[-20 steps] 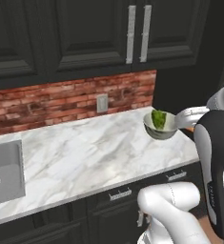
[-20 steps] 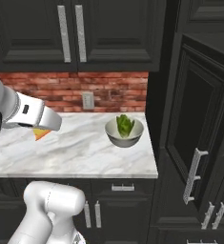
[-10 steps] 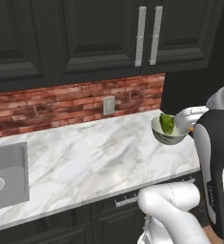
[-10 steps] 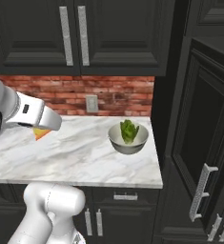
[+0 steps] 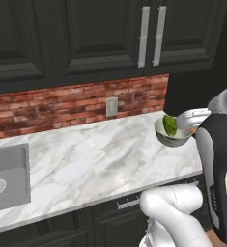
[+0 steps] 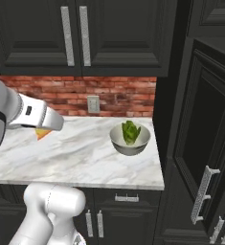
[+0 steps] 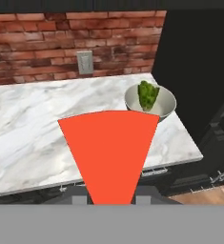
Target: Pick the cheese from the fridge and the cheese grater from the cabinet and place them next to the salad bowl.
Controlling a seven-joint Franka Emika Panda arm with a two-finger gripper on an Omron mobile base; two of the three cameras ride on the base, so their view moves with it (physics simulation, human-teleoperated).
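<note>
The cheese (image 7: 108, 152) is a flat wedge whose broad red rind face spreads like a fan in the hand view, its narrow end sunk between the two dark fingertips of the pincer (image 7: 108, 199), which is closed on it. In the right base view a small orange corner of the cheese (image 6: 42, 133) pokes out below the white forearm, held in the air above the table (image 6: 80, 158).

The table is a slab of white marble with grey veins, glossy and square-edged. Behind it runs a rough red brick wall (image 5: 62, 103) with a pale outlet plate (image 5: 112, 106). The salad bowl (image 6: 129, 139) is round, smooth grey metal with crinkled green lettuce standing in it; it sits near the table's right end, close to the tall black cabinet (image 6: 200, 158) with its raised-panel door and dotted silver bar handle.

The left base view adds a grey steel sink (image 5: 6, 176) sunk in the table's far left. The right base view adds the tall cabinet's door. Both show black upper cupboards (image 6: 75, 33) with paired silver handles.

In the hand view the bowl (image 7: 149, 102) lies beyond the cheese, up and to the right, well apart from the pincer.
</note>
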